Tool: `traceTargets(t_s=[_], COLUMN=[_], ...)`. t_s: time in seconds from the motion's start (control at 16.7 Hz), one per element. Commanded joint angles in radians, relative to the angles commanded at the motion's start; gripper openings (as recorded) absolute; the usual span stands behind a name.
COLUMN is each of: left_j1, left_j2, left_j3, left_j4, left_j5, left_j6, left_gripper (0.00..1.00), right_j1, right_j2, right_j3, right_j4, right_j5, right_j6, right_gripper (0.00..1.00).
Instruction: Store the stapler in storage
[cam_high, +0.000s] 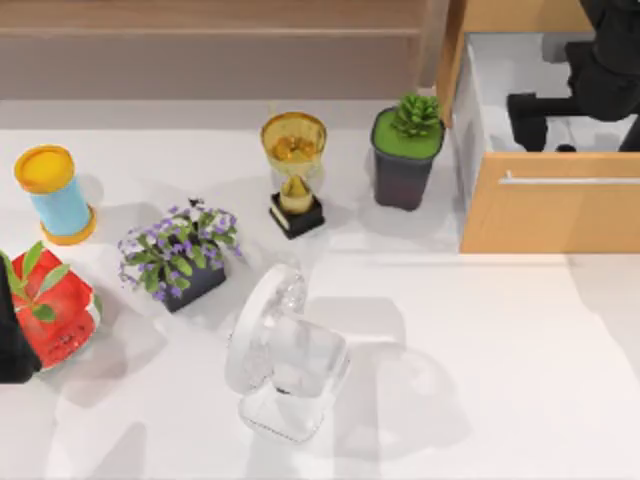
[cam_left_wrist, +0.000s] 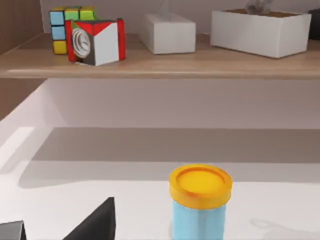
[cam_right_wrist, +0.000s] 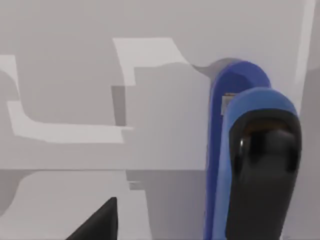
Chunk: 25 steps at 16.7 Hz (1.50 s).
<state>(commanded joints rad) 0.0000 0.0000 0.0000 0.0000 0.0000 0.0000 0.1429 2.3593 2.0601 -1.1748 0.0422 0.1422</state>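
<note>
The storage is the light-wood drawer at the back right, pulled open, with a silver bar handle and a white inside. The stapler, blue with a black part, lies on that white floor. My right gripper reaches down into the drawer and is open. One of its fingers stands apart from the stapler, with nothing held. In the top view the arm covers the stapler. My left gripper is parked open at the table's left edge, near a blue can.
On the table stand a yellow-lidded blue can, a red plant pot, a purple flower pot, a gold trophy, a succulent pot beside the drawer and a white fan. A shelf with boxes runs along the back.
</note>
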Motion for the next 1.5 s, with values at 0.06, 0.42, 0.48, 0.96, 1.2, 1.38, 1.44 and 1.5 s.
traceTargets(t_s=[0.06, 0.42, 0.48, 0.96, 1.2, 1.38, 1.44, 1.5], left_j1=[0.000, 0.000, 0.000, 0.000, 0.000, 0.000, 0.000, 0.000], left_j2=[0.000, 0.000, 0.000, 0.000, 0.000, 0.000, 0.000, 0.000], left_j3=[0.000, 0.000, 0.000, 0.000, 0.000, 0.000, 0.000, 0.000], left_j4=[0.000, 0.000, 0.000, 0.000, 0.000, 0.000, 0.000, 0.000], left_j5=[0.000, 0.000, 0.000, 0.000, 0.000, 0.000, 0.000, 0.000], left_j6=[0.000, 0.000, 0.000, 0.000, 0.000, 0.000, 0.000, 0.000], left_gripper=[1.00, 1.00, 1.00, 1.00, 1.00, 1.00, 1.00, 1.00], right_j1=[0.002, 0.037, 0.050, 0.213, 0.295, 0.339, 0.349, 0.356], right_j2=[-0.035, -0.273, -0.311, -0.535, -0.581, -0.588, -0.586, -0.581], right_j3=[-0.030, -0.283, -0.336, -0.845, -1.116, -1.307, -1.366, -1.422], right_j4=[0.038, 0.402, 0.482, 1.225, 1.625, 1.920, 2.016, 2.109], right_j5=[0.009, 0.056, 0.059, 0.042, 0.038, 0.052, 0.061, 0.073], right_j6=[-0.009, -0.081, -0.097, -0.277, -0.441, -0.613, -0.679, -0.752], right_gripper=[1.00, 1.00, 1.00, 1.00, 1.00, 1.00, 1.00, 1.00])
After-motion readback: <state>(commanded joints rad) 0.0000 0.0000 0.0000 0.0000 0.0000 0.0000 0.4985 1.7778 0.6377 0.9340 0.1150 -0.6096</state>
